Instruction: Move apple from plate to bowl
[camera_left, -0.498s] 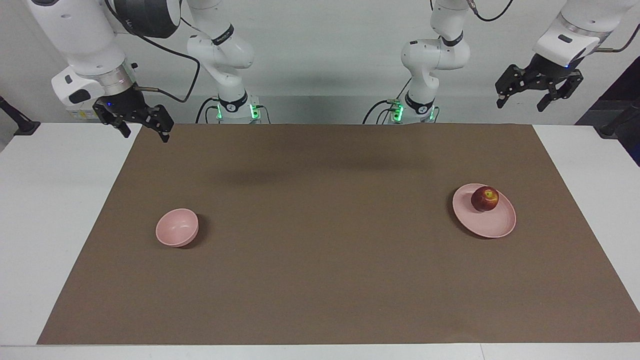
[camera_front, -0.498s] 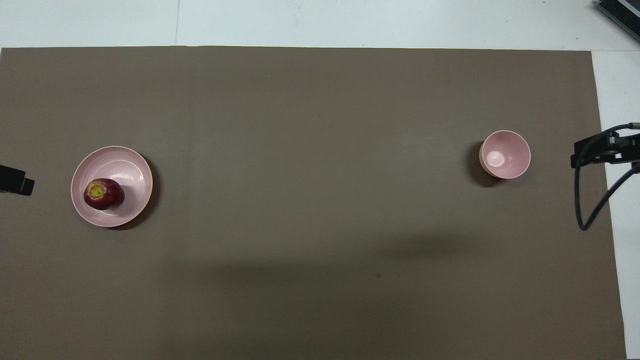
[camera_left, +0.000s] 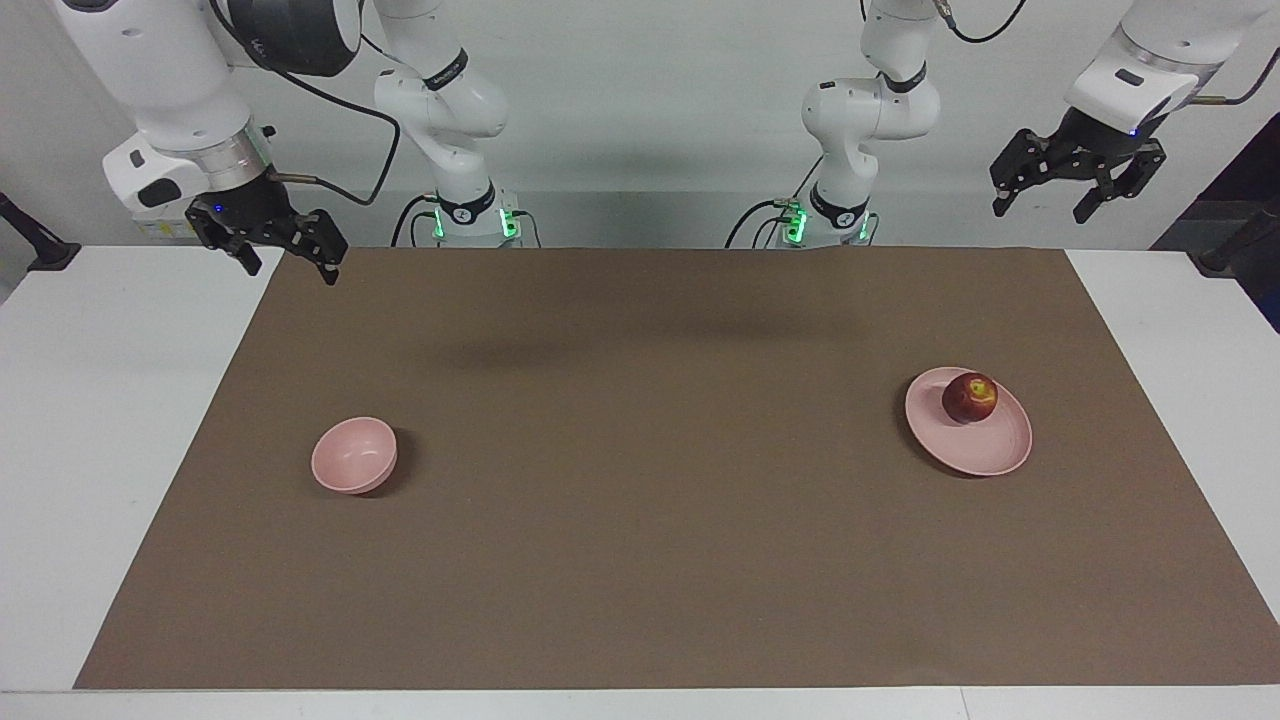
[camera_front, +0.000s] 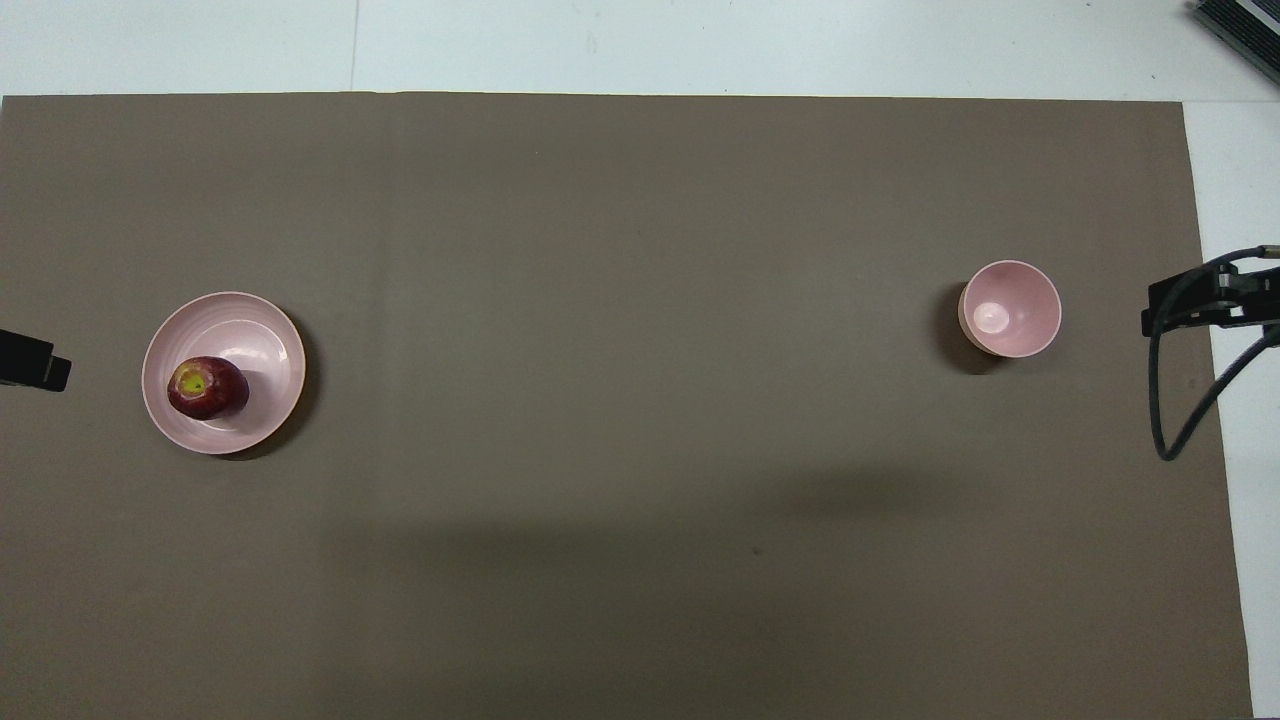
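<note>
A dark-red apple (camera_left: 969, 397) (camera_front: 207, 387) with a yellowish patch at its stem lies on the pale-pink plate (camera_left: 990, 447) (camera_front: 262, 335), toward the left arm's end of the table. The small deep pink bowl (camera_left: 353, 455) (camera_front: 1010, 308) stands empty toward the right arm's end. My left gripper (camera_left: 1043, 210) hangs open, high over the table's edge near the plate's end. My right gripper (camera_left: 291, 268) hangs open above the mat's side edge, level with the bowl, holding nothing. In the overhead view only a dark tip of each hand (camera_front: 30, 360) (camera_front: 1195, 303) shows at the sides.
A brown mat (camera_left: 640, 520) covers most of the white table (camera_left: 90, 420). A black cable (camera_front: 1175, 400) loops down from the right hand. A dark object (camera_front: 1240, 25) sits at the table's corner farthest from the robots.
The left gripper has stayed put; apple, plate, bowl and the right arm stay where they were.
</note>
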